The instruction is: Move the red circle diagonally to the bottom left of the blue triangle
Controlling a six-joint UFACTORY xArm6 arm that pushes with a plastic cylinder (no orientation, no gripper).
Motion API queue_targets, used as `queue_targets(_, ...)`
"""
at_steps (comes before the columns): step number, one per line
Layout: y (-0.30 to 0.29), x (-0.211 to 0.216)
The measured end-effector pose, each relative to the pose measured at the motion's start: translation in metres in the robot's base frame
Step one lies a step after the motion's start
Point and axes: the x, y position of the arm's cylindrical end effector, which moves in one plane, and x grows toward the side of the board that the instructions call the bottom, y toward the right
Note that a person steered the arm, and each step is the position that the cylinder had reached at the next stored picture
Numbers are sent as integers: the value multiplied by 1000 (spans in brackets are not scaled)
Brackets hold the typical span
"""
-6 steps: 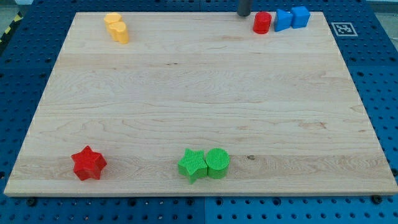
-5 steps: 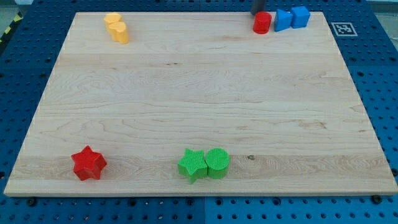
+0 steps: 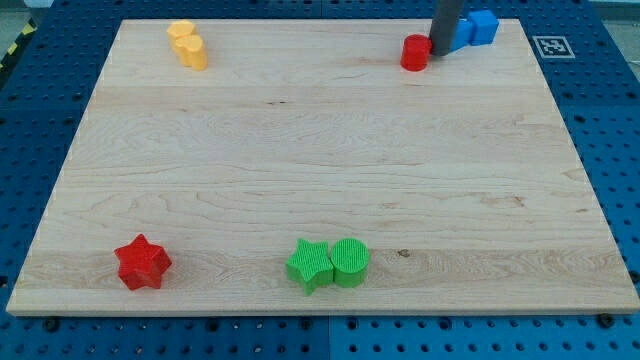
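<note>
Blue pegboard surrounds the pale wooden bench, which fills most of the frame. Near the upper right, my tip stands between the red circle and the blue triangle, touching or nearly touching the circle's right side and hiding part of the triangle. The circle sits just left of the triangle and slightly lower, so I judge the task well under way: a further nudge down and left would make the diagonal offset plainer. No pincer exists on this arm, only the rod, so nothing can be said of pinching. Counting blocks: one red circle, one red star, one blue triangle, one blue cube, two yellow blocks touching, one green star and one green circle touching.
</note>
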Motion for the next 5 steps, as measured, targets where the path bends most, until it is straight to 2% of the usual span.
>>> queue_targets(3,-26,3)
queue_targets(5,-72,26)
